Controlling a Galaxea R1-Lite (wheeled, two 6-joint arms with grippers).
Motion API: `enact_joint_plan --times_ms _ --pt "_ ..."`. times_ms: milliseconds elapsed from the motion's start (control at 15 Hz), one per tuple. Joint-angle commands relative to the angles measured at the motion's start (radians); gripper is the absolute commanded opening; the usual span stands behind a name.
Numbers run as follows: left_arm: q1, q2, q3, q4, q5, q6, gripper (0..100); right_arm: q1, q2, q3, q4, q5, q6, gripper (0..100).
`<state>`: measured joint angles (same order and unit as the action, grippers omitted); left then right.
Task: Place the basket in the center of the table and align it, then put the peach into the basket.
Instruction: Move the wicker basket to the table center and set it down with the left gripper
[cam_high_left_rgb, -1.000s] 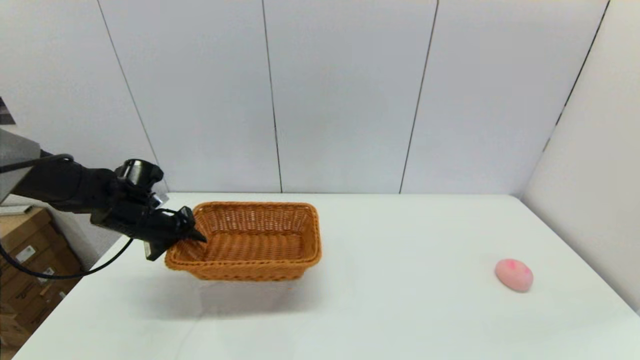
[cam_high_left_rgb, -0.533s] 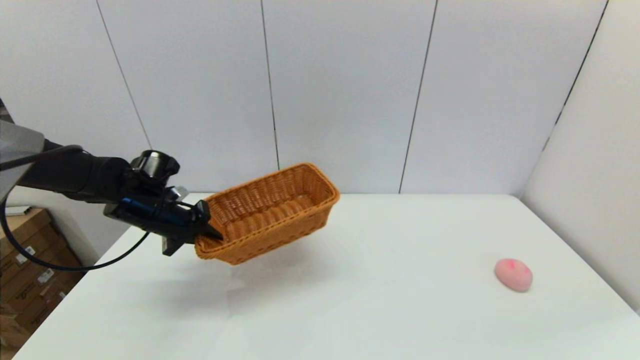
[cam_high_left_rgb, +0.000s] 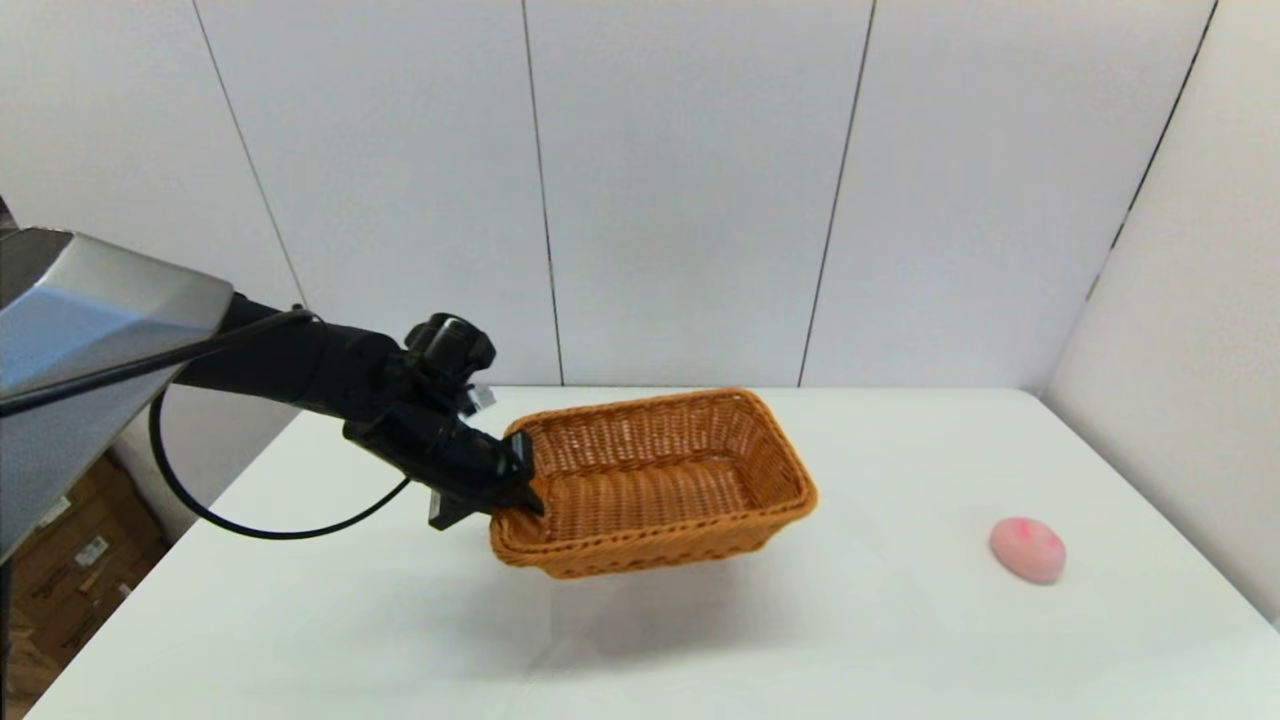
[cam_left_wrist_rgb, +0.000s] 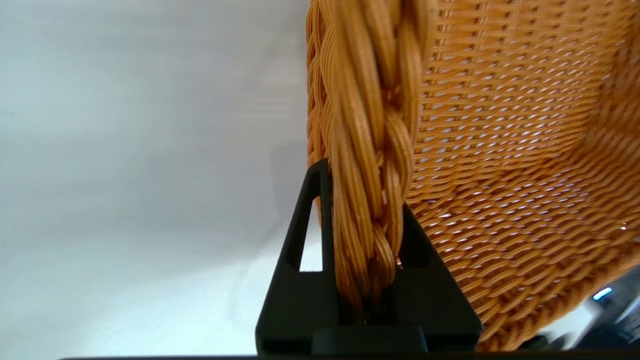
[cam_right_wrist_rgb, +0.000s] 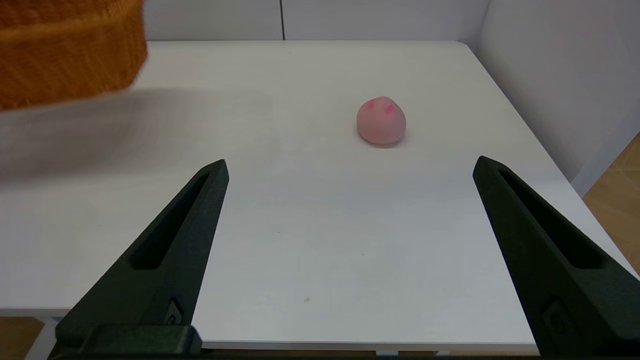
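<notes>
Left tool (cam_high_left_rgb: 520, 492) clamped on the braided rim at the short left end of the wicker basket (cam_high_left_rgb: 655, 480); the wrist view shows one finger (cam_left_wrist_rgb: 305, 240) outside the wall and one inside, rim pinched between. Basket off the white desk (cam_high_left_rgb: 700, 640), shadow beneath it, slightly tilted, left of the desk's middle. Its underside and near outer wall are partly hidden; in the right wrist view only a blurred corner of it (cam_right_wrist_rgb: 65, 50) shows. Peach (cam_high_left_rgb: 1027, 549) lies on the desk near the right edge, well apart from the basket, red blotch up. Right tool (cam_right_wrist_rgb: 350, 250) parked at the near edge, fingers spread wide, holding nothing. Cardboard boxes (cam_high_left_rgb: 60, 560) beyond the left edge carry labels too small to read.
</notes>
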<state>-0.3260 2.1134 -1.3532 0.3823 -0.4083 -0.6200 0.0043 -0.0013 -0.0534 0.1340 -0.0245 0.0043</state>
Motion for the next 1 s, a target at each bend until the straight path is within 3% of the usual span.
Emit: enact_joint_plan --times_ms 67,600,667,1000 --pt "-0.044 0.014 -0.001 0.055 0.002 0.089 0 0.0 0.001 0.0 0.001 0.0 0.0 100" --pt "-0.111 0.056 0.003 0.095 0.005 0.161 0 0.0 0.001 0.0 0.001 0.0 0.002 100" --pt "-0.114 0.059 0.002 0.095 0.005 0.16 100 0.0 0.001 0.0 0.001 0.0 0.0 100" --pt "-0.117 0.06 0.0 0.09 0.037 0.154 100 0.0 0.001 0.0 0.001 0.0 0.0 100"
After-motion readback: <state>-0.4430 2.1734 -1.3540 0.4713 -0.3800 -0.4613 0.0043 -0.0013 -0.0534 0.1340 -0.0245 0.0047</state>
